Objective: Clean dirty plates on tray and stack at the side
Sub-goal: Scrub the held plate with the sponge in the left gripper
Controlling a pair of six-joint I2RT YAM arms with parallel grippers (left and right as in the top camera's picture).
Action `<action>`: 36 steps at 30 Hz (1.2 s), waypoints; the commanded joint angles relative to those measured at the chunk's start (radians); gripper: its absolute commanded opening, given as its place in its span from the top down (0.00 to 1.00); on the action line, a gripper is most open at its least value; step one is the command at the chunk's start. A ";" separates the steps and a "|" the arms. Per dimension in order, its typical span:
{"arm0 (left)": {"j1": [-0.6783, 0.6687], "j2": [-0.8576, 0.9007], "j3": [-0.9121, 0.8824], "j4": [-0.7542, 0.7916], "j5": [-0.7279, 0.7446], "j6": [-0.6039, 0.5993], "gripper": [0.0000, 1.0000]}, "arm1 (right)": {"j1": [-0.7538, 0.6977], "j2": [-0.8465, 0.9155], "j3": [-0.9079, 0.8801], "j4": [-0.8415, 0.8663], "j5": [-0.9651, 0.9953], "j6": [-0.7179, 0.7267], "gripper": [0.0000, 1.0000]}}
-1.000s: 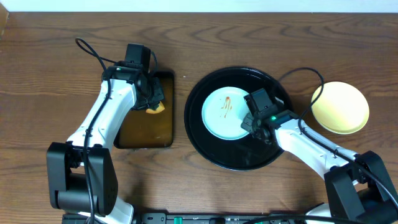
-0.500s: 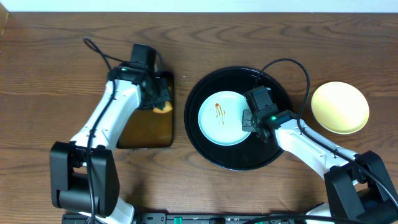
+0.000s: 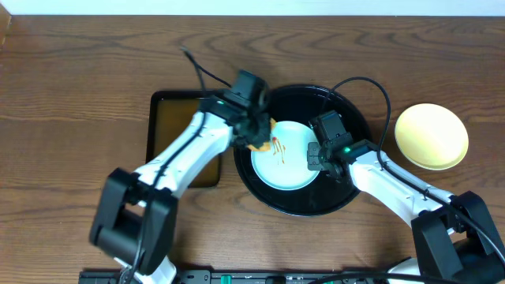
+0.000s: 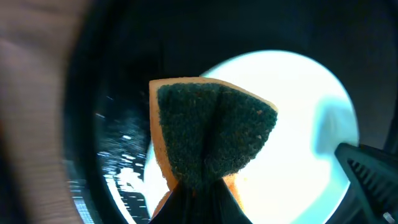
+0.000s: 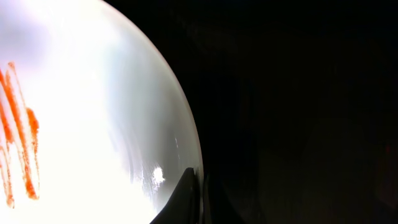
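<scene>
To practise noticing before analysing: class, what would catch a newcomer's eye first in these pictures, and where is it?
First, the green-faced sponge pinched in the left gripper, held over the left edge of a pale blue plate with orange streaks, which sits in the round black tray. The right gripper is shut on that plate's right rim. A cream-yellow bowl lies alone to the right of the tray.

bg: brown wood-grain table (image 3: pixel 71 87), pale strip (image 3: pixel 316 6) along far edge, even light
</scene>
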 commanded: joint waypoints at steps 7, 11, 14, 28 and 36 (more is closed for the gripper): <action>-0.107 0.064 -0.004 0.035 0.009 -0.119 0.92 | 0.001 0.008 -0.001 -0.014 0.004 0.024 0.99; -0.137 0.064 -0.004 0.039 0.008 -0.119 0.92 | 0.001 0.008 -0.001 -0.025 0.004 0.024 0.99; -0.150 0.064 -0.004 0.054 0.008 -0.120 0.92 | 0.001 0.008 -0.001 -0.028 0.003 0.023 0.99; -0.172 0.129 -0.004 0.113 0.008 -0.161 0.92 | 0.001 0.008 -0.001 -0.045 0.000 0.024 0.99; -0.171 0.185 -0.004 0.092 -0.102 -0.160 0.92 | 0.001 0.008 -0.001 -0.065 0.000 0.039 0.99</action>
